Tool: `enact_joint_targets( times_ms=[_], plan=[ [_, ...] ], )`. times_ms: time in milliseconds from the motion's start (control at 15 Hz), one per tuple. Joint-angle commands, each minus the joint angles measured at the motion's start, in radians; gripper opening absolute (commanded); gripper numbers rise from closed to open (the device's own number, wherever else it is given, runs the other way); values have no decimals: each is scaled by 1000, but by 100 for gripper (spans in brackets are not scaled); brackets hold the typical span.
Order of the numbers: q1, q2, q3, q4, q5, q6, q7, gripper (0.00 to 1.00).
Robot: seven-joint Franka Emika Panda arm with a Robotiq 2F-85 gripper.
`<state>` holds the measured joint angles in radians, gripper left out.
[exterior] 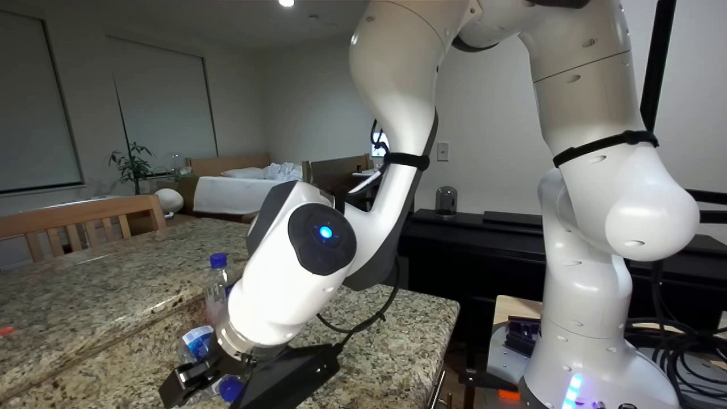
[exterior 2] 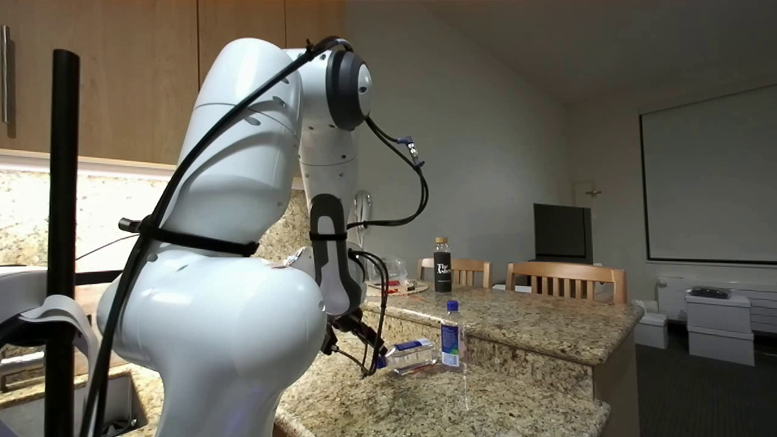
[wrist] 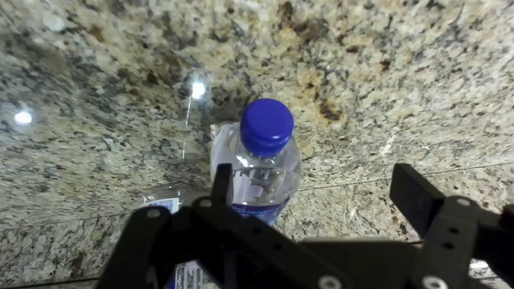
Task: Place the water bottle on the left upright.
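Note:
The water bottle, clear with a blue cap and blue-and-white label, lies on its side on the lower granite counter in both exterior views (exterior: 197,342) (exterior 2: 408,357). Its cap points toward the robot. In the wrist view the water bottle (wrist: 162,204) is at the lower left, mostly hidden behind a finger. A near-identical bottle stands upright beside its base, in both exterior views (exterior: 217,284) (exterior 2: 450,340) and in the wrist view (wrist: 266,128). My gripper (wrist: 317,184) is open, with nothing visible held between its fingers. It is low over the counter by the lying bottle; I cannot tell if they touch.
A raised granite ledge (exterior 2: 516,315) runs behind the bottles. A dark bottle with a wooden cap (exterior 2: 442,273) stands on it. Wooden chairs (exterior 2: 564,280) are behind it. Black cables (exterior 2: 383,303) hang from the arm near the lying bottle.

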<state>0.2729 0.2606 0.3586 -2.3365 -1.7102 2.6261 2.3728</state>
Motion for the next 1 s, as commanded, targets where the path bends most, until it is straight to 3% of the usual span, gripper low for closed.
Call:
enact_joint_targets(
  times_ms=[0, 133, 733, 867, 933],
  plan=[
    [15, 42, -7, 32, -15, -27, 29, 100],
    [12, 67, -9, 38, 16, -27, 6, 100],
    [13, 185, -33, 100, -31, -40, 77, 98],
    [18, 185, -33, 106, -36, -64, 93, 71],
    [20, 183, -32, 108, -34, -75, 94, 65]
  ],
)
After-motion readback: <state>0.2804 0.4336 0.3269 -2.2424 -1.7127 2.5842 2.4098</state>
